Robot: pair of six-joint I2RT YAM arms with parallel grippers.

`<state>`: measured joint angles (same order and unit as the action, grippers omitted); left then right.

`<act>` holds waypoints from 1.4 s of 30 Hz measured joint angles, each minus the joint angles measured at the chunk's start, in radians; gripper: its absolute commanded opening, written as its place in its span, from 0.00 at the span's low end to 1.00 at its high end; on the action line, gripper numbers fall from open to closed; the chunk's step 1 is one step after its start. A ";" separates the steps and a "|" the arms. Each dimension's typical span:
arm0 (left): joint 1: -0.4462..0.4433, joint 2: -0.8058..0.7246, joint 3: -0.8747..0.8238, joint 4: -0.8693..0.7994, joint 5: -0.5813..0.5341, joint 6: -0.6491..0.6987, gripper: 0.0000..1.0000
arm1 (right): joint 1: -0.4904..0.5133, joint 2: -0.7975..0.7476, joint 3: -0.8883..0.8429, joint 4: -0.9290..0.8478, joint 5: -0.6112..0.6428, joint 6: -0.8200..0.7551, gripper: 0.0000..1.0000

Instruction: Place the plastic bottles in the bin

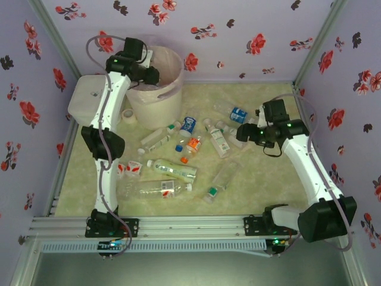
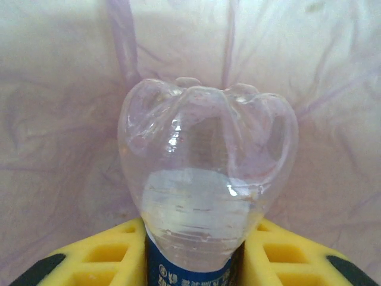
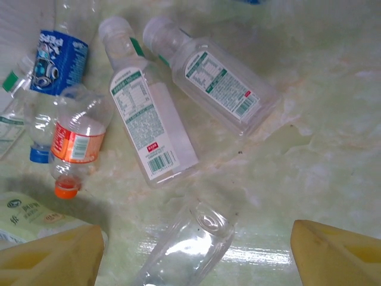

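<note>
Your left gripper (image 1: 150, 72) hangs over the bin (image 1: 156, 101). The bin stands by the far edge of the table (image 1: 268, 196), toward the far left corner and just beside a white lidded box (image 1: 89, 101). From the left wrist camera you see the yellow fingers (image 2: 107, 262) clamped on a blue-labelled clear bottle (image 2: 205, 173). Its lobed base points away from the camera, and the pink liner (image 2: 309, 71) lies all around behind it. The bottle seems to be within the bin's mouth, though the top view is too coarse to be sure.

Your right gripper (image 1: 243, 132) hangs well above the right half of the table, jaws spread wide and holding nothing. In its wrist view an unlabelled clear bottle (image 3: 190, 244) lies on the table in the gap between the two fingers (image 3: 53, 256).

Beyond it lie two white-capped bottles (image 3: 149, 119) with white printed labels, side by side. To their left are an orange-labelled bottle (image 3: 74, 140) with an orange cap and a blue-labelled bottle (image 3: 56, 59).

The other plastic bottles (image 1: 172, 170) lie on their sides across the middle of the table, from near the bin's foot to just short of the near edge.
</note>
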<state>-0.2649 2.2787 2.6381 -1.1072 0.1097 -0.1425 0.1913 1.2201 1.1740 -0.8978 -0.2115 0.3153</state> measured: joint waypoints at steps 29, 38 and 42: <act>0.018 0.106 0.010 -0.008 0.023 0.068 1.00 | -0.058 0.145 0.084 0.039 0.096 -0.181 0.99; 0.018 -0.143 -0.015 -0.054 0.023 0.096 1.00 | -0.063 0.300 0.112 0.165 0.130 -0.430 0.99; 0.015 -0.330 -0.134 -0.071 0.026 0.098 1.00 | -0.068 0.384 0.124 0.246 0.142 -0.521 0.99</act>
<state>-0.2501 1.9491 2.5046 -1.1786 0.1356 -0.0444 0.1238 1.6039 1.2984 -0.6514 -0.0696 -0.2062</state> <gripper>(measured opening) 0.996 0.993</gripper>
